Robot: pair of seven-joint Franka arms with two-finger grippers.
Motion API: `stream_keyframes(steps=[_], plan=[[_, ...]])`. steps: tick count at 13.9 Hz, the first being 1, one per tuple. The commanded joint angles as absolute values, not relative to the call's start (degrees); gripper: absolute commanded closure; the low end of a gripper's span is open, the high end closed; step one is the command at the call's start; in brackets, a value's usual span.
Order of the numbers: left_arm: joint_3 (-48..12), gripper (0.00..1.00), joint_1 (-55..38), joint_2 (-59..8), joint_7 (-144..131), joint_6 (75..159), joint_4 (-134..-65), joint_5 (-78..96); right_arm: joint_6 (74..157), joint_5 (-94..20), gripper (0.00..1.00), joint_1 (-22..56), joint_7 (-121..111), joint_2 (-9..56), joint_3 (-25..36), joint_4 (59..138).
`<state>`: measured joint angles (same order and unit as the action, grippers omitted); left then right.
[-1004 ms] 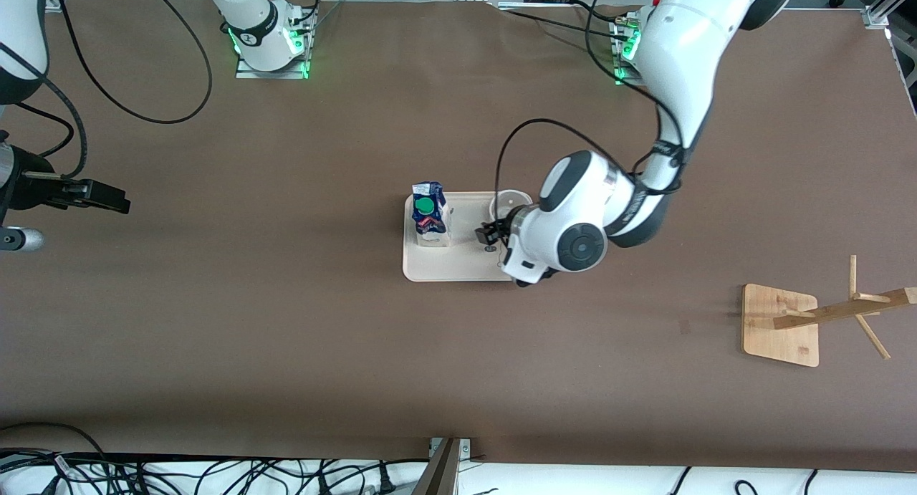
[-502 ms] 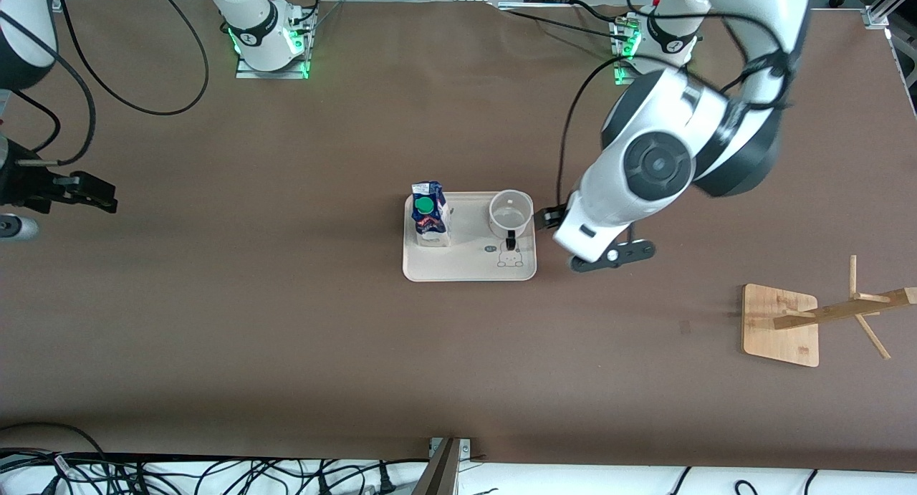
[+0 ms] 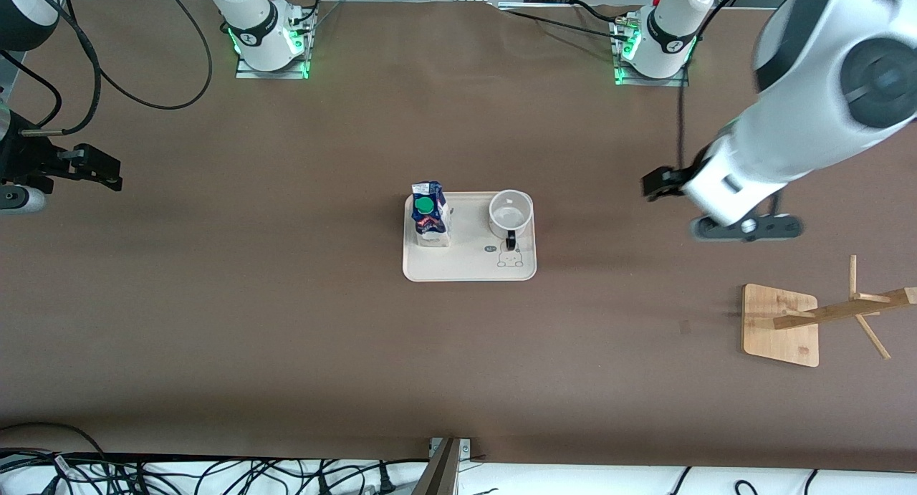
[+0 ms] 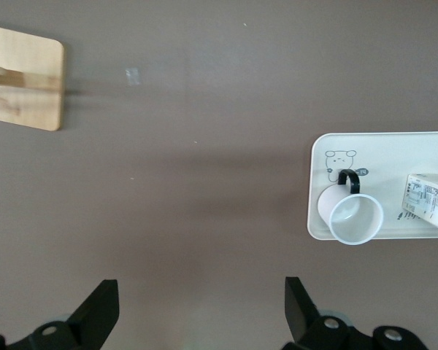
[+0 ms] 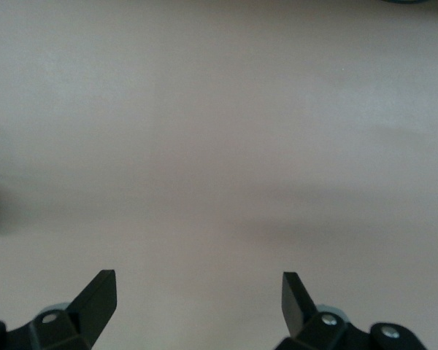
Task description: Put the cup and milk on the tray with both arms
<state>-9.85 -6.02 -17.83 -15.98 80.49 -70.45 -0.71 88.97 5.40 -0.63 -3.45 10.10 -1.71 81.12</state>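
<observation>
Cup [image 3: 510, 212], milk [image 3: 428, 223] — upright on tray [image 3: 458, 267]

Brown table [image 3: 286, 323] w/ tray [image 3: 458, 266] mid, wooden rack [image 3: 779, 324] nr left arm's end

Table [image 3: 286, 323] covered in matt brown sheet, smooth, faint creases. Tray [image 3: 458, 266] smooth cream plastic look, low sheen. Cup [image 3: 510, 214] glossy white ceramic, black handle. Milk [image 3: 429, 223] printed paper carton, green plastic cap. Rack [image 3: 781, 325] pale unfinished wood, visible grain. Both arms' shells glossy white plastic; end effector fingers [image 4: 102, 310] matt black.
</observation>
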Motion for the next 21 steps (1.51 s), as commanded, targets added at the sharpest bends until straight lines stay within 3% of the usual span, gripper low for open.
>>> stream_keyframes(steps=[1, 3, 5, 6, 13, 21], plan=[[-9.58, 0.0, -2.73, -11.8, -3.4, 80.5, -76.26, -1.49, 88.59, 3.01, 0.0, -2.28, -3.78, 10.28, 0.43, 81.3], [-6.09, 0.0, -3.34, -5.75, 0.26, 87.23, -84.94, -1.67, 88.59, 1.76, 0.0, -3.07, -3.69, 10.37, 1.93, 81.3], [-2.74, 0.0, -3.25, 1.64, 0.35, 99.26, -96.62, -1.41, 88.59, 1.76, 0.0, -3.08, -4.39, 10.37, 2.29, 81.3], [-1.94, 0.0, -3.34, 2.8, 0.53, 101.23, -98.68, -1.41, 88.59, 1.84, 0.0, -3.08, -4.48, 10.37, 2.29, 81.3], [-1.85, 0.0, -4.57, 4.57, 0.62, 94.23, -98.61, -2.28, 88.59, 1.67, 0.0, -2.81, -4.4, 10.37, 2.11, 81.3], [-1.93, 0.0, -3.87, 2.2, 0.26, 93.87, -96.42, -2.11, 88.59, 1.58, 0.0, -2.72, -4.04, 10.37, 2.11, 81.3]])
